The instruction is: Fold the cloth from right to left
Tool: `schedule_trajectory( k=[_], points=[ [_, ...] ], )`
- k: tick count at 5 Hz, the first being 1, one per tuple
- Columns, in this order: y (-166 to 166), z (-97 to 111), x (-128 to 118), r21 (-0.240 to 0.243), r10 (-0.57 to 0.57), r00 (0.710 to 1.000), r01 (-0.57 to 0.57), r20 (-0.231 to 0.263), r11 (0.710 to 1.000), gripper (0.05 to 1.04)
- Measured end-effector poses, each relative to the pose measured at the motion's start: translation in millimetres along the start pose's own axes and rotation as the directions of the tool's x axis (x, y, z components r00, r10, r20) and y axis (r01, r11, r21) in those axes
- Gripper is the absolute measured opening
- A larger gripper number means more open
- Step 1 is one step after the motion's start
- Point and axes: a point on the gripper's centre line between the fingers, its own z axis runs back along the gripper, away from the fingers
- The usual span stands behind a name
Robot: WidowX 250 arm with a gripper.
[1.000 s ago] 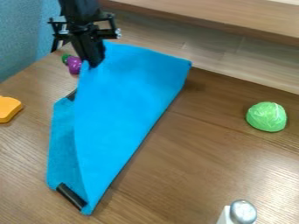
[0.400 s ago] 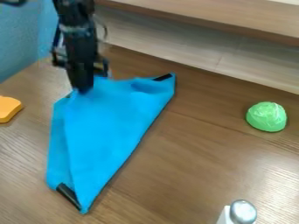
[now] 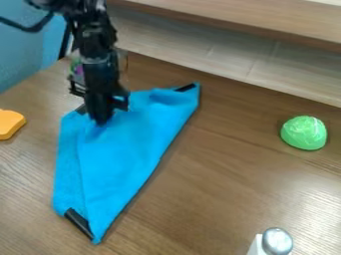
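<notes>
The black claw [image 3: 101, 118] is down at the blue cloth [image 3: 120, 157], near its top left corner. I can't tell if it pinches any. Most of the cloth stretches long and slanty below it, on the brown table [image 3: 220, 194].

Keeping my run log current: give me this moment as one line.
cloth: folded over, on table | gripper: at cloth's upper left | green dome: right

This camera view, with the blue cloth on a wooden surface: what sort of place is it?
Probably a play-kitchen setup for trying out a robot: a black robot arm hangs over the blue cloth, and a toy-like green vegetable sits on the wooden surface.
</notes>
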Motion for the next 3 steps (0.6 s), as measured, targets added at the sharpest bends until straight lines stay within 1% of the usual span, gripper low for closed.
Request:
schedule_trajectory(
  k=[1, 2, 3],
  points=[
    [2.2, -8.6, -2.2, -0.031, 0.004, 1.000, -0.003, 0.006, 1.000, 0.106],
    [1.7, -10.5, -4.5, -0.075, 0.031, 0.999, -0.029, 0.030, 0.997, 0.285],
    [2.1, -1.7, -11.8, -0.179, 0.081, 0.994, -0.067, 0.072, 0.981, 0.562]
  ],
)
